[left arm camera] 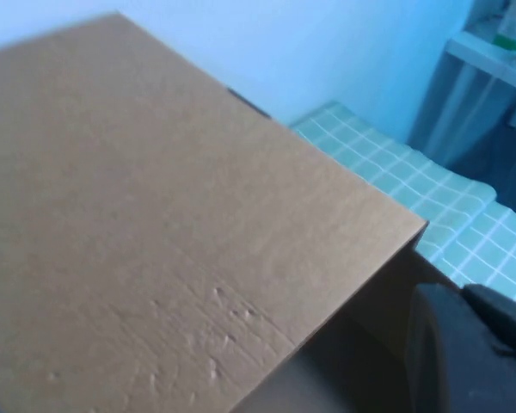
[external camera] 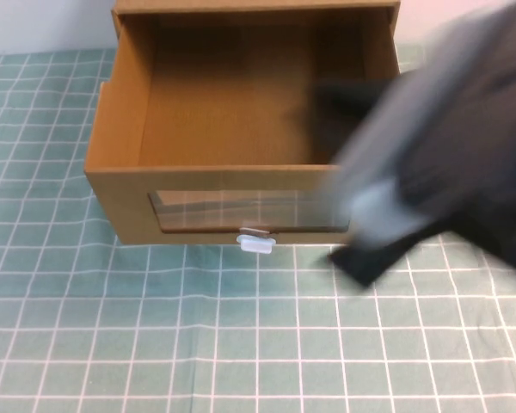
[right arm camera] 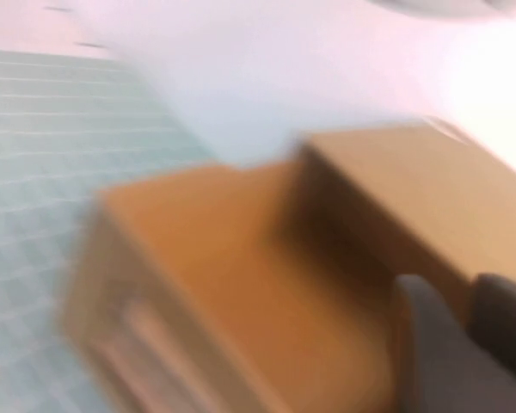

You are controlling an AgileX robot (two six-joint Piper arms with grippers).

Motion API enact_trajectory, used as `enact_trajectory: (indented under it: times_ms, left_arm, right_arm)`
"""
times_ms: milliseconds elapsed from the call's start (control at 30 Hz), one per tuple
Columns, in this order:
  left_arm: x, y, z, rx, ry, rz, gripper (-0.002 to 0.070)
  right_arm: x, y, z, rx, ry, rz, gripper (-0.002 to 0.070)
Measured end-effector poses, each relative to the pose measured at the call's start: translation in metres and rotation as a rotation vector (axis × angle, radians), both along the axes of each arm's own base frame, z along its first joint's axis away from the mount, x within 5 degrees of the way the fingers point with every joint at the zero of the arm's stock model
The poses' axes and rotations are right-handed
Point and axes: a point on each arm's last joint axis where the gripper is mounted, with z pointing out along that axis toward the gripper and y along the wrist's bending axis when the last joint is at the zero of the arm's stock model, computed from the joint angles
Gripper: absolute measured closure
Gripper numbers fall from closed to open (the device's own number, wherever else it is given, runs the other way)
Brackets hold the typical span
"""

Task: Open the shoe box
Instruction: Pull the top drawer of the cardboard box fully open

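High view: my right gripper (external camera: 367,248) hung at the open shoe box's (external camera: 120,185) right front corner (near its white tab (external camera: 256,242)), my left gripper (left arm camera: 475,348) out of sight; either's state I couldn't tell.

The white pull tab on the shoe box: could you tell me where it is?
High view: the white pull tab sits under the front window of the shoe box, the right gripper just to its right; the left gripper is out of sight.

My right arm (external camera: 464,129) comes in from the far right, right gripper (external camera: 361,256) high, near centre-right. Left gripper (left arm camera: 473,344) held high, far side.
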Motion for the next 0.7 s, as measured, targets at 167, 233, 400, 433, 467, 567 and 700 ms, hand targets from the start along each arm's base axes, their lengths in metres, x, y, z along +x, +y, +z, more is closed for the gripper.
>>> enact_trajectory:
  times_ms: [167,233,400,433,467,567,700]
  left_arm:
    - [-0.063,0.016,0.046,0.017,-0.122,0.082,0.0680]
    - [-0.088,0.021,0.062,0.007,-0.168,0.098,0.0680]
    - [-0.149,0.030,0.088,-0.028,-0.260,0.108,0.0680]
    - [-0.161,0.032,0.090,-0.030,-0.268,0.108,0.0680]
    - [-0.170,0.033,0.089,-0.029,-0.264,0.108,0.0680]
    - [-0.189,0.037,0.074,-0.011,-0.213,0.115,0.0680]
    - [-0.215,0.043,0.037,0.034,-0.116,0.135,0.0680]
  right_arm:
    - [-0.008,-0.070,0.023,0.005,0.021,-0.179,0.0673]
    - [-0.013,-0.095,0.026,0.022,0.059,-0.224,0.0681]
    - [-0.029,-0.151,0.013,0.088,0.121,-0.258,0.0687]
    - [-0.032,-0.161,0.007,0.101,0.126,-0.253,0.0687]
    - [-0.036,-0.170,-0.001,0.115,0.137,-0.247,0.0687]
    - [-0.045,-0.192,-0.026,0.156,0.186,-0.218,0.0689]
    - [-0.054,-0.208,-0.062,0.185,0.269,-0.172,0.0689]
